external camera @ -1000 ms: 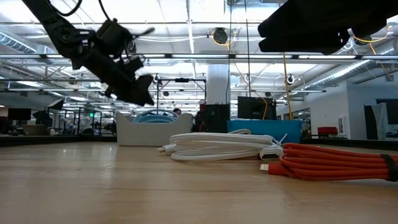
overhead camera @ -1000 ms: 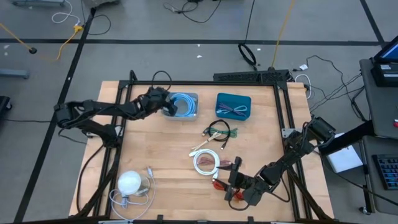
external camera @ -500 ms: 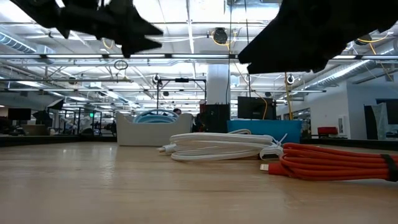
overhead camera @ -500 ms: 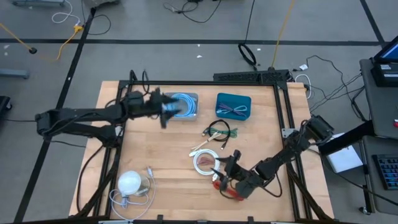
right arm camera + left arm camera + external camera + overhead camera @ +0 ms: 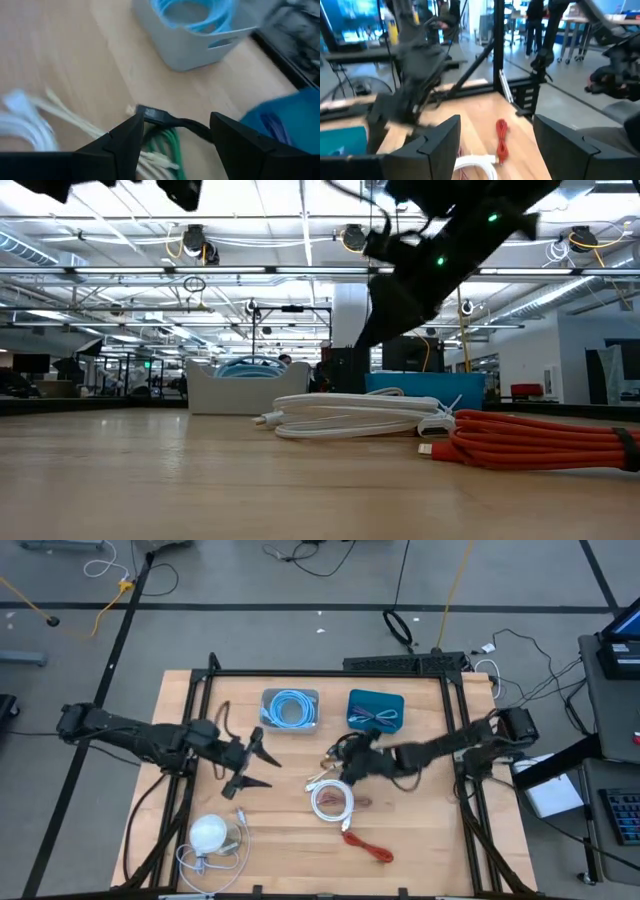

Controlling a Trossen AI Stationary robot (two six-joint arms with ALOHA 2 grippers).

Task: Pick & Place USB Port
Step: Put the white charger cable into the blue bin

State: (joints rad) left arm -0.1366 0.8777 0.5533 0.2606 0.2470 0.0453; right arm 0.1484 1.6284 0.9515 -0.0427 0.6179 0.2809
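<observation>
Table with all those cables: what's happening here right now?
Two arms are sorting cables on the wooden table. The right pincer is open, over the black and green cable bundle near mid-table, holding nothing. The left pincer is open and empty over bare wood. A blue cable lies coiled in the grey bin; the white cable and red cable lie loose.
</observation>
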